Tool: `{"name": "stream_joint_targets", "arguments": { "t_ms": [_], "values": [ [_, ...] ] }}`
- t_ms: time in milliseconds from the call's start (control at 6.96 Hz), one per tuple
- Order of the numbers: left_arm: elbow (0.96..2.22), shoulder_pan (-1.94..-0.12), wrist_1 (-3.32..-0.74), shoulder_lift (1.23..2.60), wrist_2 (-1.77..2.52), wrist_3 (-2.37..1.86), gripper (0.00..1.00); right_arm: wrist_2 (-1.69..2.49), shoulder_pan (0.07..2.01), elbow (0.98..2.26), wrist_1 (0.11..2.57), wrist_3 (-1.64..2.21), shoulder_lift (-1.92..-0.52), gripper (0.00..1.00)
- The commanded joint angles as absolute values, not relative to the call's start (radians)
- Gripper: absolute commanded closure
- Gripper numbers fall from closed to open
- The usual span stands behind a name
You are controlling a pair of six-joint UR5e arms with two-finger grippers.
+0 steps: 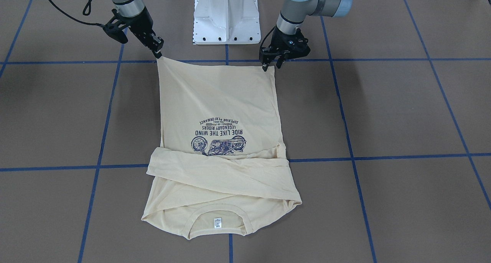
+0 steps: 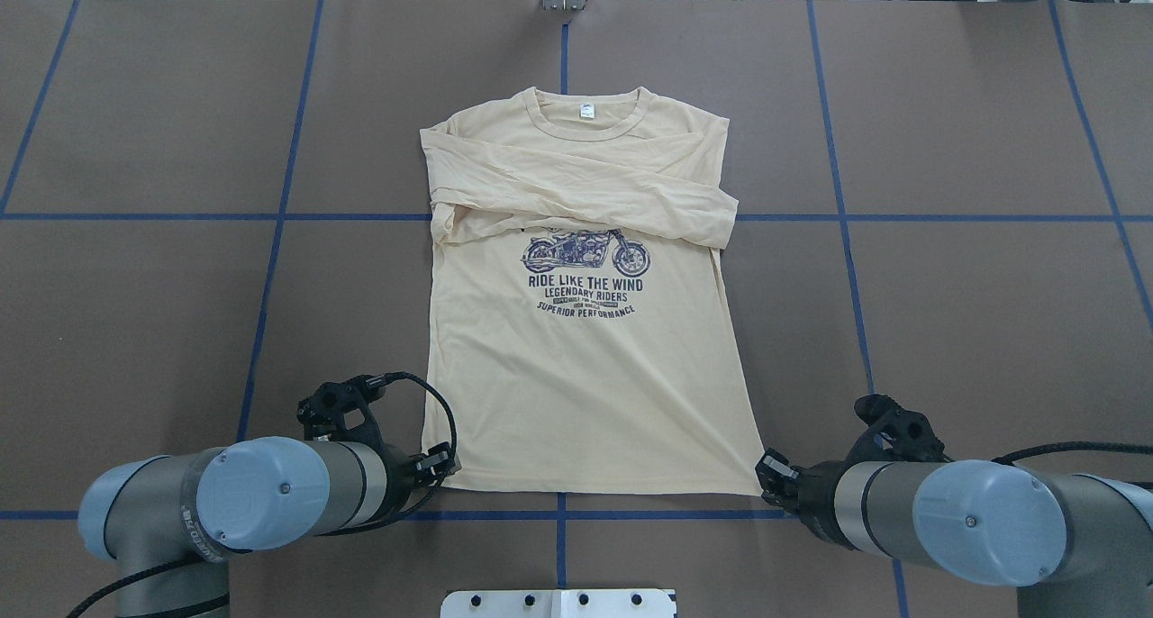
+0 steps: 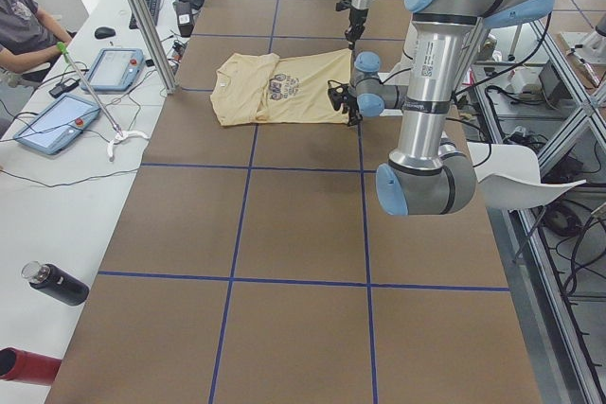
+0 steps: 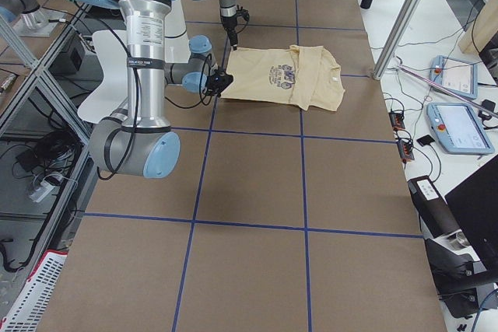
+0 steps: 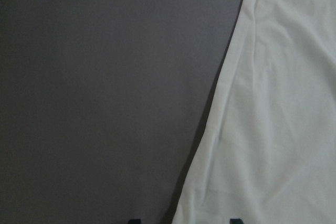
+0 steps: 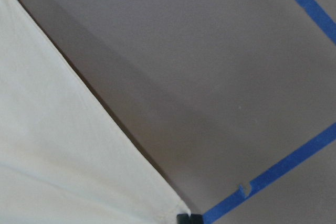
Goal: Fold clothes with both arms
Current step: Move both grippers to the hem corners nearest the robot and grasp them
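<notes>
Shirt (image 2: pixel 585 393) flat on the surface (image 2: pixel 946 330) — right claw (image 2: pixel 766 472) pinching its five-o'clock corner, left claw (image 2: pixel 445 461) spread wide at seven.

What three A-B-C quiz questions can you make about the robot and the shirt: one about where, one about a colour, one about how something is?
1. Which part of the T-shirt are the left hand and right hand at? A the collar; B the shoulders; C the bottom corners.
2. What colour are the tape lines on the table? A red; B blue; C green.
3. How do the sleeves lie? A folded across the chest; B spread out sideways; C hanging off the table.
Answers: C, each hand sits at a hem corner nearest the robot; B, the grid is blue; A, both sleeves cross the chest.
</notes>
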State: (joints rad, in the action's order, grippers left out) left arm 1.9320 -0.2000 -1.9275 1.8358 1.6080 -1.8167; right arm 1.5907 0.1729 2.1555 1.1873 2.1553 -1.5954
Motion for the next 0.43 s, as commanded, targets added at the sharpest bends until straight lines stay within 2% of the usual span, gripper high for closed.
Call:
{"name": "stream_joint_targets", "arguments": {
  "t_ms": [0,144,287],
  "values": [
    [1.933,-0.19,-1.927,1.835,1.608,-1.824,0.47,1.591,0.17,2.157,1.187,2.155,-1.595,1.0],
    [1.933,-0.19,-1.927,1.835,1.606,-1.844,0.61,1.591,0.17,2.157,1.187,2.157,-1.595,1.0],
    [1.933,-0.184,-1.925,1.835,1.606,-1.87,1.0,1.591,0.172,2.158,1.187,2.157,-1.594,1.0]
  ]
}}
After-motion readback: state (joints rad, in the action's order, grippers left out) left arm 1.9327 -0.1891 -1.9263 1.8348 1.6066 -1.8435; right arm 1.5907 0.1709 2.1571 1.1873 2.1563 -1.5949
